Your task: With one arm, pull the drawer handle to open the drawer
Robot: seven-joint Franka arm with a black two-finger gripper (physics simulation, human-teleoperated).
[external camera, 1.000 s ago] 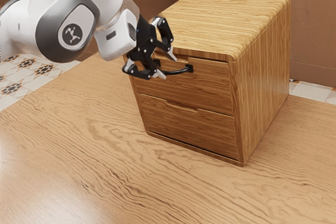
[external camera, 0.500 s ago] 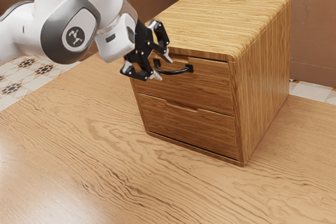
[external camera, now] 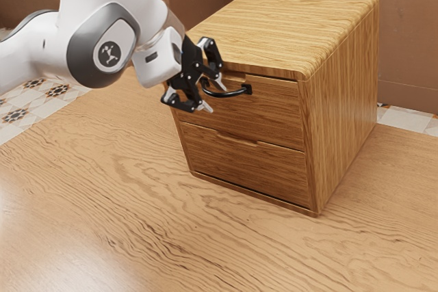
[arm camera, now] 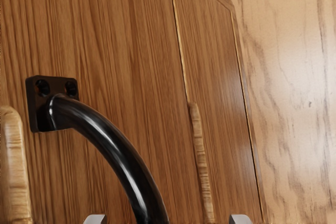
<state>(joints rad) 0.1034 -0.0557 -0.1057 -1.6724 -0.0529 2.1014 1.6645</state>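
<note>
A wooden cabinet [external camera: 294,25] stands on the wood floor with two drawers in its front. The top drawer [external camera: 270,111] sits flush with the front and carries a curved black handle [external camera: 229,92]. My gripper [external camera: 209,90] is at the handle's end on the exterior view's left, open, with one finger above the bar and one below. In the wrist view the black handle [arm camera: 105,145] arcs from its mount down between two grey fingertips [arm camera: 94,217], which stand well apart from it.
The lower drawer [external camera: 246,162] has a small wooden lip as its pull [arm camera: 198,161]. Wood floor [external camera: 137,223] stretches wide in front of the cabinet. A tiled patch [external camera: 27,97] lies behind the arm, and brown walls close the back.
The hand drew back slightly, then came in again and dropped lower at the handle's end while the arm's visible links moved lower and to the right in the exterior view. The drawer has not moved.
</note>
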